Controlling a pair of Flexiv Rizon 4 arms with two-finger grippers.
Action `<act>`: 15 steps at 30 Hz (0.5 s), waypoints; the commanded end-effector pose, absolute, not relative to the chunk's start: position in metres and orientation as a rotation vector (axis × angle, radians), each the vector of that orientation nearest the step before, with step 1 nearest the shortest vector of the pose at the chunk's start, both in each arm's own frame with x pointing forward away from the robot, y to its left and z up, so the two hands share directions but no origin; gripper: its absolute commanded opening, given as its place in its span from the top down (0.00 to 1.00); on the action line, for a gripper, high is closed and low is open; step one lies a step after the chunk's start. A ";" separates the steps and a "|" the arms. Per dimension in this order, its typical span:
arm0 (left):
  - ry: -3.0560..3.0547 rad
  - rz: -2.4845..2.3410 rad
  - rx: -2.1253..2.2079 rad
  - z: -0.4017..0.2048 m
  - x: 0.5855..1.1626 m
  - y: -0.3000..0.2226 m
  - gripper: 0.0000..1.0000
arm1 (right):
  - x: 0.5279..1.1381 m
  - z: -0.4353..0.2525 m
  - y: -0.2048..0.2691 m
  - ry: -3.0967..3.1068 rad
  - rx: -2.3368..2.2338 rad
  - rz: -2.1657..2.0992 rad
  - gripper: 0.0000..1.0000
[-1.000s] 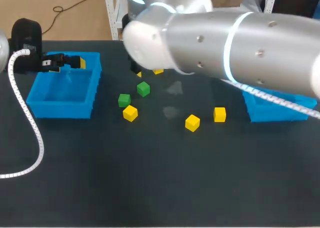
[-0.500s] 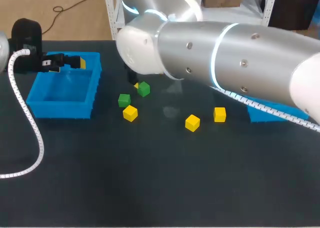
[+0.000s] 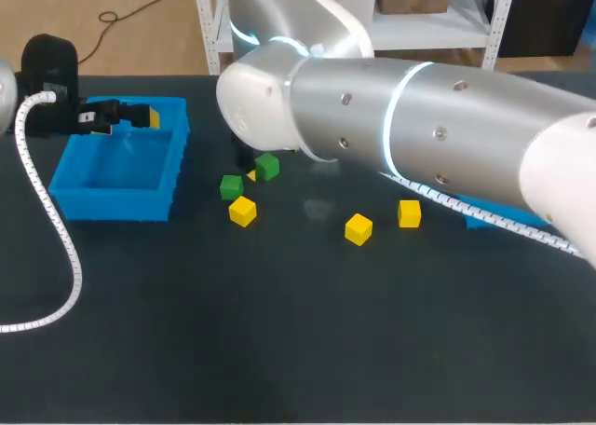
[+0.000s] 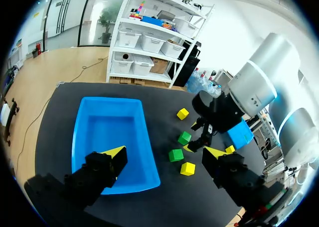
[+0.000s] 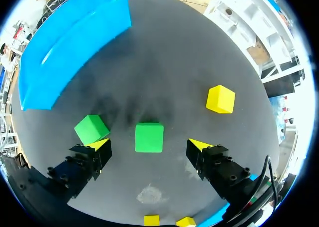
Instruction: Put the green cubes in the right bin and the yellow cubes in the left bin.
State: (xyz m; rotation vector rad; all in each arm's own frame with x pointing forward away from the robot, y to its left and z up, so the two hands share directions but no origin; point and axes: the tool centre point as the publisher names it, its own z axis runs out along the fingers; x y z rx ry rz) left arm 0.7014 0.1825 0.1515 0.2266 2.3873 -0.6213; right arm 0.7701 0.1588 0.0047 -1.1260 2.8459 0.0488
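In the right wrist view my right gripper (image 5: 149,147) stands open over a green cube (image 5: 149,137), which lies between its fingers with a gap on each side. A second green cube (image 5: 91,129) sits just beside one finger, and a yellow cube (image 5: 220,98) lies ahead. In the head view the two green cubes (image 3: 267,167) (image 3: 231,186) lie right of the left bin (image 3: 121,201), partly under my right arm (image 3: 391,108). Three yellow cubes (image 3: 243,211) (image 3: 358,228) (image 3: 409,213) lie nearer the front. My left gripper (image 4: 164,157) hangs open and empty over the left bin (image 4: 144,137).
The right bin (image 3: 507,220) is mostly hidden under my right arm. One more yellow cube (image 4: 183,113) lies behind the green ones, seen only in the wrist views. A white cable (image 3: 56,229) trails across the table's left side.
My right arm has swung left and down, bringing its gripper over the green cube and hiding the far yellow cube in the head view. The left arm and the cubes have not moved.
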 end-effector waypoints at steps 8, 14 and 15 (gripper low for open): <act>2.377 -0.634 0.231 0.150 0.700 0.185 0.00 | 0.788 -0.018 0.164 2.879 -1.144 0.036 1.00; 2.377 -0.634 0.231 0.150 0.700 0.185 0.00 | 0.788 -0.019 0.164 2.882 -1.144 0.056 1.00; 2.377 -0.634 0.231 0.150 0.700 0.185 0.00 | 0.788 -0.019 0.163 2.881 -1.144 0.059 1.00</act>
